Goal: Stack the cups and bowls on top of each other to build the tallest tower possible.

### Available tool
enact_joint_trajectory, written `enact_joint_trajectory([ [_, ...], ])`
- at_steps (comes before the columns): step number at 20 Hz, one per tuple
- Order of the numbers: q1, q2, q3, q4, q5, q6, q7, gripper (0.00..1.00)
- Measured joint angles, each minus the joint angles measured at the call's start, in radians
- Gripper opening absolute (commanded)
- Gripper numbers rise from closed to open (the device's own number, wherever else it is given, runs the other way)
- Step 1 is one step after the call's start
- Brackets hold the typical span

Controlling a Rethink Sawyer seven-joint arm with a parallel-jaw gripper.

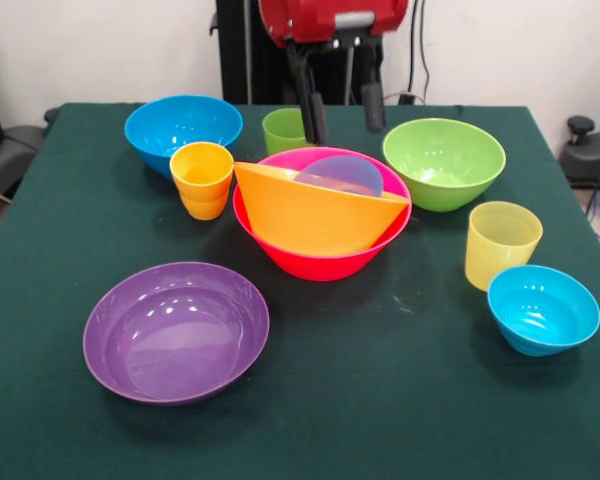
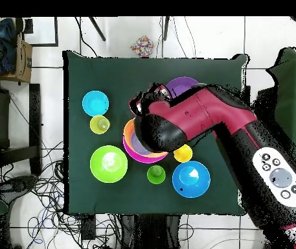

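Observation:
The big pink bowl [image 1: 320, 262] stands at the table's middle. The large orange bowl [image 1: 300, 215] lies tilted inside it, and a small bluish bowl [image 1: 342, 176] leans behind the orange one. My gripper [image 1: 342, 112] hangs open and empty high above and in front of this pile, touching nothing. Loose on the cloth are a medium blue bowl [image 1: 183, 128], a green cup [image 1: 283, 130], a yellow-orange cup [image 1: 202, 178], a green bowl [image 1: 444, 160], a ribbed pale yellow cup [image 1: 501, 243], a small blue bowl [image 1: 543, 308] and a purple bowl [image 1: 176, 330]. In the overhead view the arm [image 2: 195, 120] covers most of the pile [image 2: 134, 148].
The dark green tablecloth [image 1: 380, 410] covers the table. The purple bowl sits nearest the front left edge, and the small blue bowl is near the right edge. Cables and chairs lie around the table in the overhead view.

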Motion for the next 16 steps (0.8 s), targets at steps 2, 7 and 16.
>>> enact_joint_trajectory([
  [2,0.011,0.018,-0.016,-0.013,-0.022,-0.007,0.000,1.00],
  [7,0.036,0.052,-0.046,-0.043,-0.056,-0.010,0.000,1.00],
  [16,0.090,0.099,-0.111,-0.115,-0.156,-0.027,0.000,1.00],
])
